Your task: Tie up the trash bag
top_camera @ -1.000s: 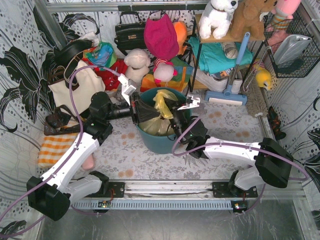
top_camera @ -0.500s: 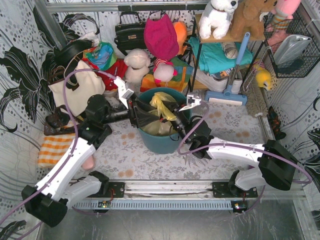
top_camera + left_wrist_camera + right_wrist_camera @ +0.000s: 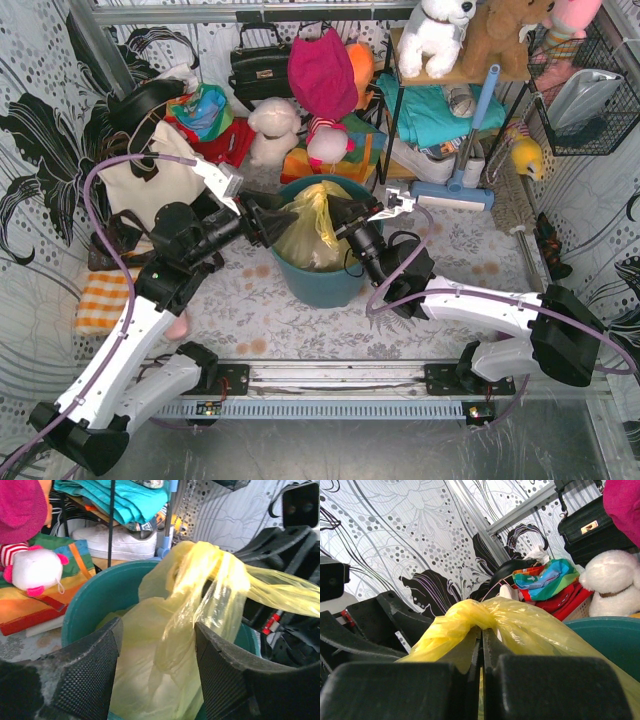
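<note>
The right pincer (image 3: 481,645) clamps a strand of the trash bag (image 3: 150,655) stretching rightward, while the left pincer (image 3: 157,630), open and empty, faces the bag's gathered top from just left.

trash bag (image 3: 150,645) thin, glossy plastic; teal bin (image 3: 95,592) smooth plastic

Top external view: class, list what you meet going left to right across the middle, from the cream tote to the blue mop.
In order: cream tote → left gripper → trash bag → right gripper → blue mop.
</note>
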Robot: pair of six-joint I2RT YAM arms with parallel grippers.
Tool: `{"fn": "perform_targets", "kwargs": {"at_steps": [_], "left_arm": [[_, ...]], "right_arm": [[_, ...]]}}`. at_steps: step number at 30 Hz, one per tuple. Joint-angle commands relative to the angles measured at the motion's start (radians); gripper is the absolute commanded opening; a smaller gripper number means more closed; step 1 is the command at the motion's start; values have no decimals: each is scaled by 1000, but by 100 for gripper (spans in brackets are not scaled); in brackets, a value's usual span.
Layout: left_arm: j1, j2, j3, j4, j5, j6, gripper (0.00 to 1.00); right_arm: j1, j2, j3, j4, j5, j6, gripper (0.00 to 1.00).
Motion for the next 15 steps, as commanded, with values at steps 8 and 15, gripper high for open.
{"fn": "perform_targets", "kwargs": {"at_steps": [8, 15], "left_arm": [[1, 139, 101, 31, 162, 45, 43], [2, 124, 102, 92, 345, -1, 13]], "right_arm": [[5, 42, 41, 60, -6, -41, 0], [5, 103, 69, 71, 94, -113, 0]]}}
